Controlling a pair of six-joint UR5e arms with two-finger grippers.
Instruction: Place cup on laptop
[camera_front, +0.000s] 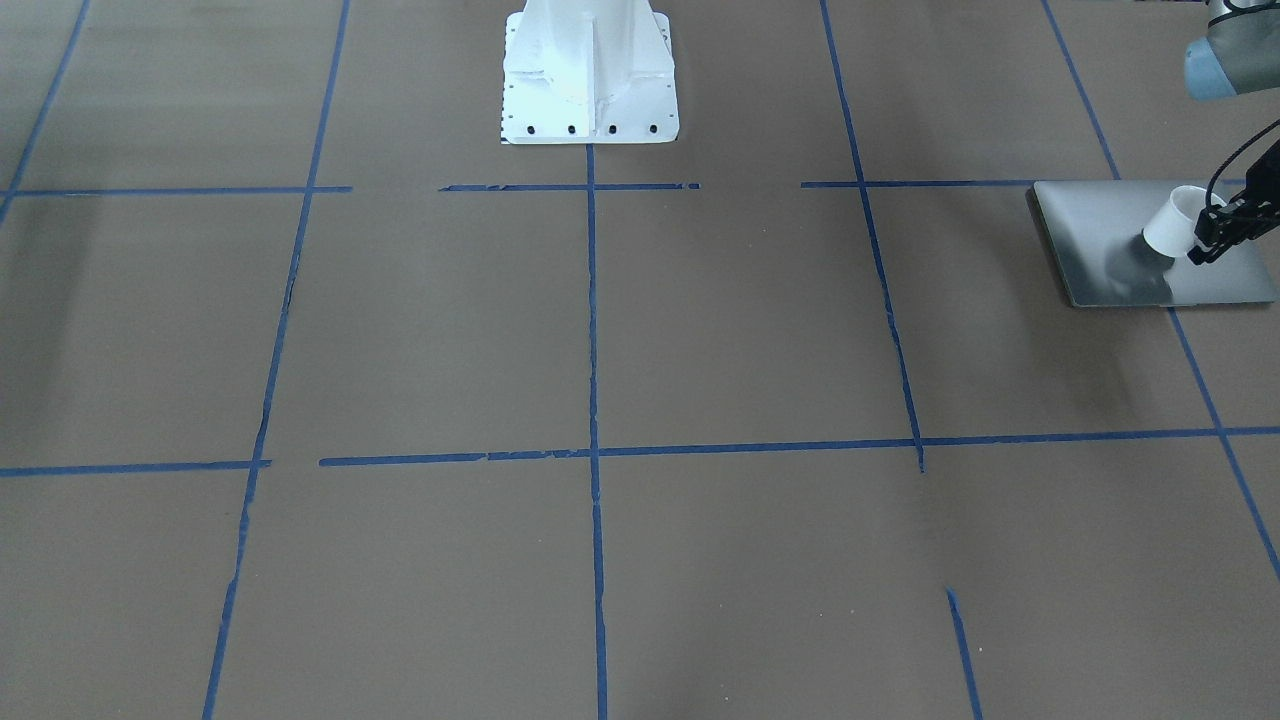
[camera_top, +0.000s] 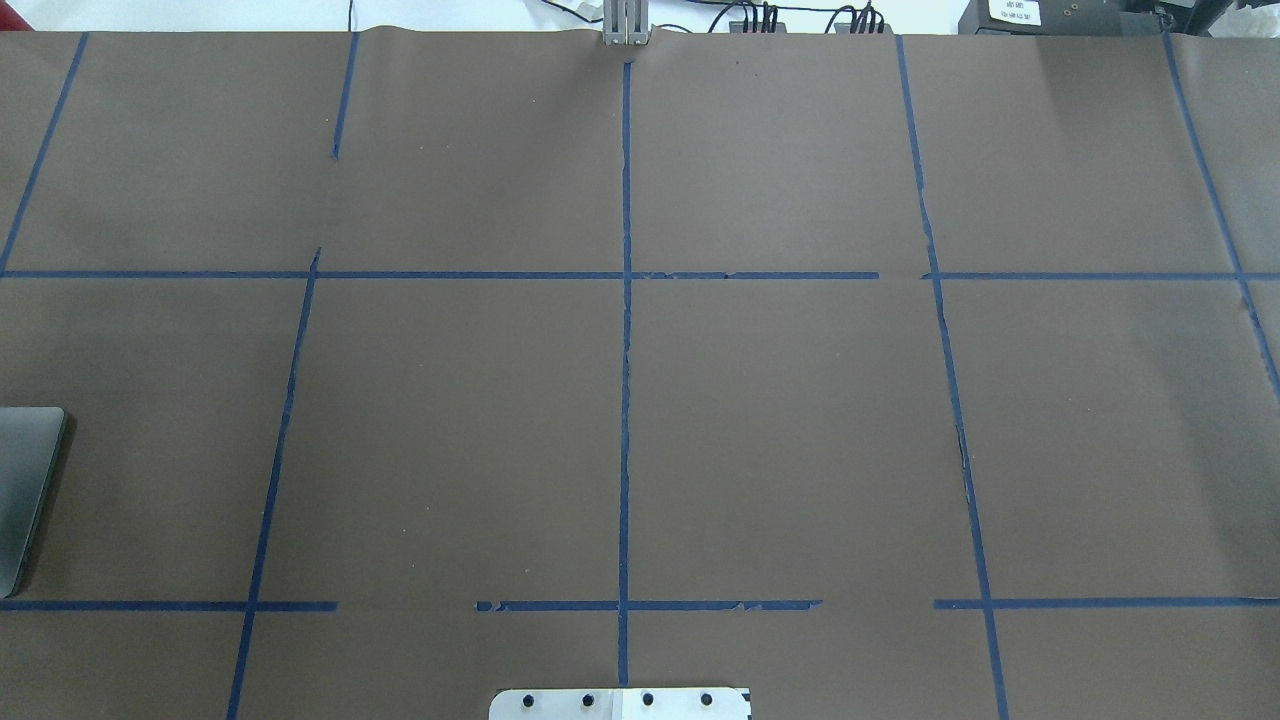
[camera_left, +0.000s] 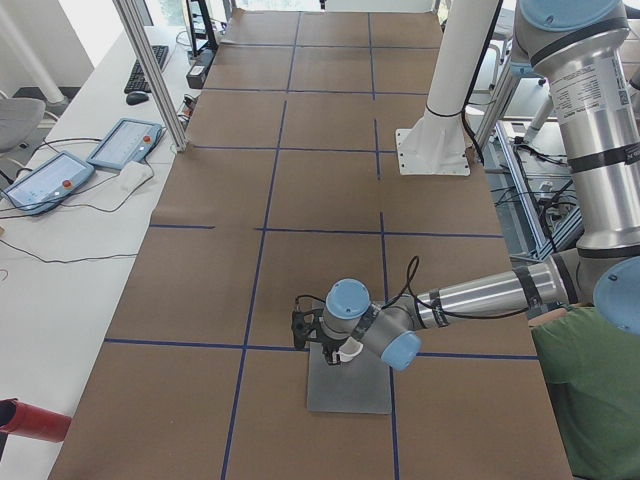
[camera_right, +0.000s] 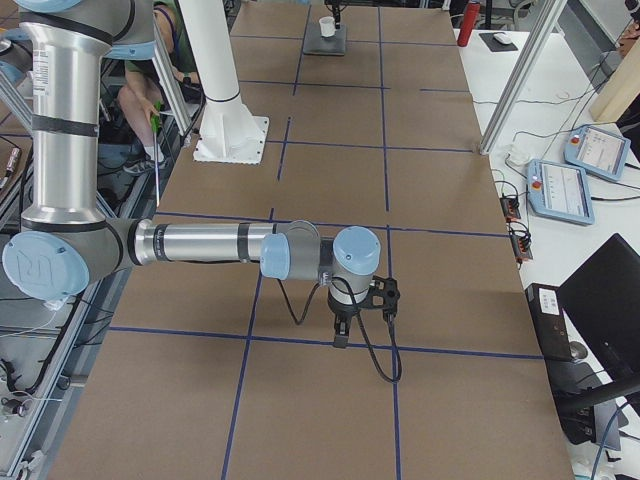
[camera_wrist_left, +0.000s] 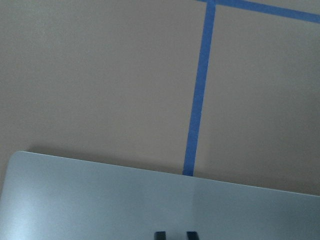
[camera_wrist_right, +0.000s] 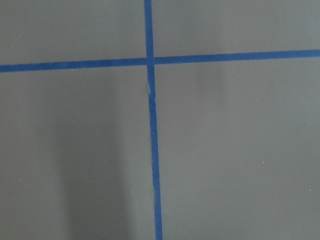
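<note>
Looking across from the operators' side, we see the cup (camera_front: 1172, 225) over the laptop (camera_front: 1100, 235), which lies flat and closed on the brown table (camera_front: 700, 330), near the end on the robot's left. The left gripper (camera_front: 1200, 248) reaches down to the cup's rim and pinches its wall. In the left wrist view the two dark fingertips (camera_wrist_left: 160, 234) stand close together above the silver lid, with only a narrow gap between them. From the far side view the cup looks upright, mouth up, over the middle part of the lid, and a soft shadow falls on the lid just beside its foot. We cannot tell whether the foot rests on the lid or hangs just above it. The right gripper (camera_right: 340, 335) points straight down near a blue tape line (camera_right: 460, 350), well apart from the laptop. It shows only from the side, so we cannot tell whether it is spread or closed.
</note>
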